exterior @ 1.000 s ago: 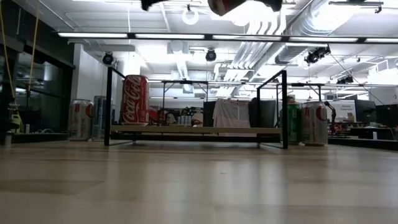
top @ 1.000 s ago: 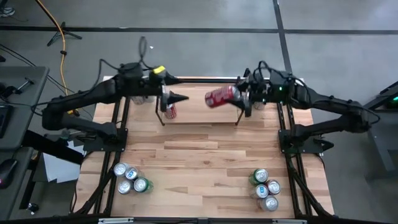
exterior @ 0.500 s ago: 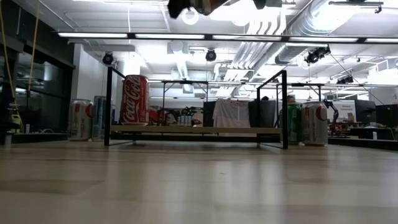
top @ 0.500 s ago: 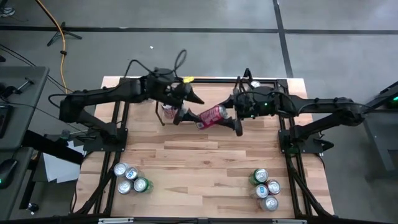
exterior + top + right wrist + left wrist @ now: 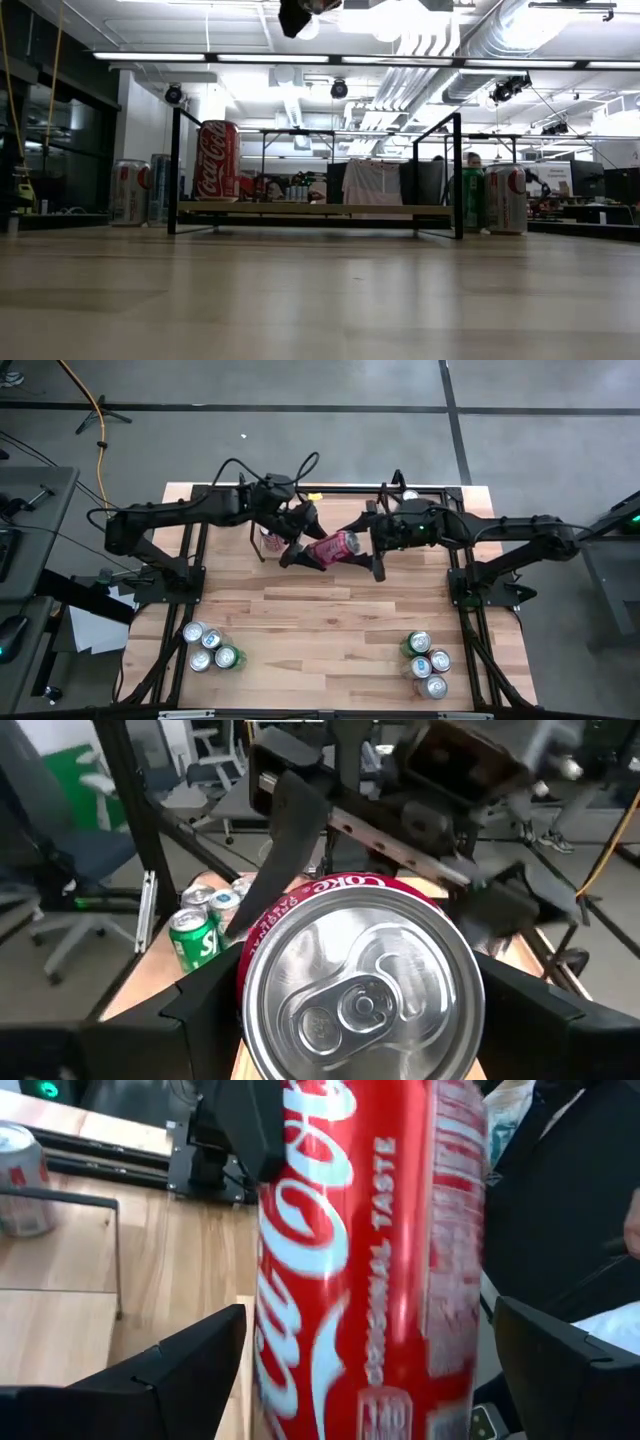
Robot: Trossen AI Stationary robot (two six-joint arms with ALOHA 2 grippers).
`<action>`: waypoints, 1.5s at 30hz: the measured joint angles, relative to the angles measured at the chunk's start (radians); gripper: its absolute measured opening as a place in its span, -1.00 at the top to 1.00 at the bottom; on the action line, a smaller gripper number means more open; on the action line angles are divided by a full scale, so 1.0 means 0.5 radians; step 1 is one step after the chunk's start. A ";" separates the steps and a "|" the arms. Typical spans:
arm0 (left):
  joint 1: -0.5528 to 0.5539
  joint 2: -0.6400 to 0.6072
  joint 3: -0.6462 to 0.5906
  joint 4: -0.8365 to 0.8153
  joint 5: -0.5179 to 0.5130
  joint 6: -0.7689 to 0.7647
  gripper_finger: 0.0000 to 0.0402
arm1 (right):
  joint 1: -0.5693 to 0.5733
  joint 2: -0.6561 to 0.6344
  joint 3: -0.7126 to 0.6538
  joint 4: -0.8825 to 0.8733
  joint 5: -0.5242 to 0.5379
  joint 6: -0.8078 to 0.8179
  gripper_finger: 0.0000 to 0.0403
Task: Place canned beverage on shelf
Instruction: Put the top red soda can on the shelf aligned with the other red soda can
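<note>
- Handover in progress, by my reading: can [image 5: 337, 547] held in the air above the middle of the shelf [image 5: 320, 489], between the two arms.
- Right tool [image 5: 366, 540] is clamped on the can at its lid end; the right wrist view looks straight onto the pull-tab top.
- Left tool [image 5: 300, 550] stands with fingers apart, one on either side of the can's body; the left wrist view shows a gap on both sides, so no contact that I can make out, though the high view is too coarse to be sure.
- To do it well: left should close square across the body, clear of the right fingers, and be firm before the right lets go.
- Can lies roughly level, long axis running left–right across the surface, lid toward the right arm, base toward the left.
- It must be stood upright before it goes down beside the can [image 5: 271, 539] already on the shelf.
</note>
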 joint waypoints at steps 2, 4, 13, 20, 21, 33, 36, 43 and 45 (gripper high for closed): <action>-0.005 0.008 0.000 -0.002 -0.003 0.015 -0.71 | -0.001 0.043 0.050 -0.085 0.000 -0.046 -0.44; -0.010 0.011 0.000 -0.005 -0.004 0.015 -0.69 | -0.001 0.081 0.097 -0.132 0.002 -0.058 -0.44; -0.009 0.006 0.001 -0.001 -0.008 0.042 -0.02 | 0.001 0.128 0.237 -0.199 -0.039 -0.170 -0.44; 0.055 -0.003 0.001 -0.036 0.028 0.105 0.05 | 0.000 0.130 0.240 -0.186 -0.018 0.011 -0.62; 0.074 -0.013 0.000 -0.099 -0.002 0.139 0.05 | -0.001 0.123 0.245 -0.181 0.002 0.067 -0.71; 0.209 -0.291 -0.065 -0.393 -1.389 0.450 0.05 | -0.144 -0.076 0.250 -0.329 0.424 0.390 -0.90; 0.111 -0.320 -0.163 -0.167 -1.719 0.371 0.05 | -0.189 -0.050 0.246 -0.303 0.407 0.423 -0.90; -0.201 -0.319 -0.550 0.548 -2.005 0.266 0.05 | -0.288 0.059 0.245 -0.168 0.177 0.372 -0.91; -0.254 -0.320 -0.610 0.715 -2.014 0.262 0.05 | -0.308 0.080 0.245 -0.146 0.152 0.335 -0.91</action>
